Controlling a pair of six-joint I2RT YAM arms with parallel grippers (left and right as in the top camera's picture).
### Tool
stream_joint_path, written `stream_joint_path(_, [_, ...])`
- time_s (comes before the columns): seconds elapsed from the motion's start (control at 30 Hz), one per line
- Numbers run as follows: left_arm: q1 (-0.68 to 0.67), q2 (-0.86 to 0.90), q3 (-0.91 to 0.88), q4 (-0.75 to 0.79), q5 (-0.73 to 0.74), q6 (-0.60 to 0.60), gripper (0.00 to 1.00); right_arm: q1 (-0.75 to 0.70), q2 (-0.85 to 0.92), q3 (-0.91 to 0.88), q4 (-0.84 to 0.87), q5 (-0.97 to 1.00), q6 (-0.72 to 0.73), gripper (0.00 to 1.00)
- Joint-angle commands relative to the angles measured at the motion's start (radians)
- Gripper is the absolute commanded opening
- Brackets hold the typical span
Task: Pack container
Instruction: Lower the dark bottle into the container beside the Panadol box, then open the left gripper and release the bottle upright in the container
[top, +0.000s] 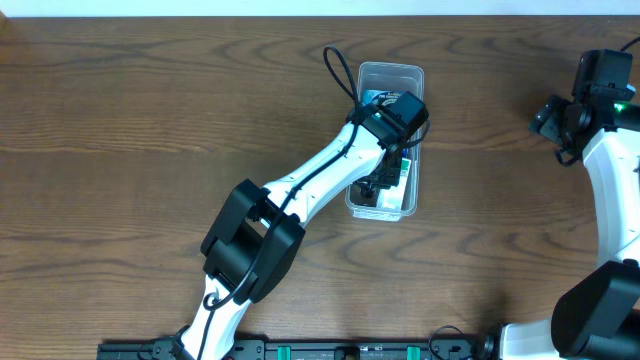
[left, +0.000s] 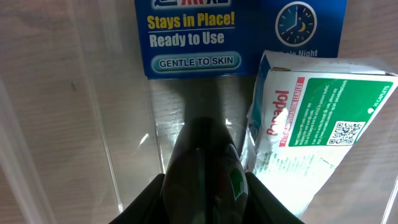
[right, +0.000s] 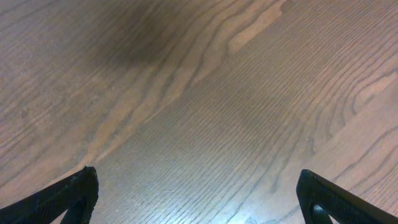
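Packing well along: long clear plastic tub (top: 392, 76) at mid-table, toward the far edge, left gripper (left: 206, 143) down inside.

Already in the tub: a blue printed cardboard box (left: 242, 31) and a white-and-green Panadol carton (left: 314, 112), tilted just beside it. Left fingers a dark blurred mass; impossible to tell whether clamped on something or not. Right gripper (right: 198, 180) well apart, near the right edge of the brown wooden table (top: 120, 120), fingers spread wide over bare wood, gripping nothing. Nothing else waiting in view outside the tub, so probably little left beyond letting go, if anything held, and pulling the left arm out.
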Motion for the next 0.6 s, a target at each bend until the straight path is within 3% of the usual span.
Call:
stream_joint_path(0.0, [0.002, 0.013, 0.000, 0.004, -0.016, -0.008, 0.34, -0.004, 0.005, -0.002, 0.000, 0.010, 0.012, 0.99])
stream_joint_path(0.57, [0.004, 0.013, 0.007, 0.019, -0.015, 0.000, 0.50, -0.004, 0.005, -0.002, 0.000, 0.010, 0.012, 0.99])
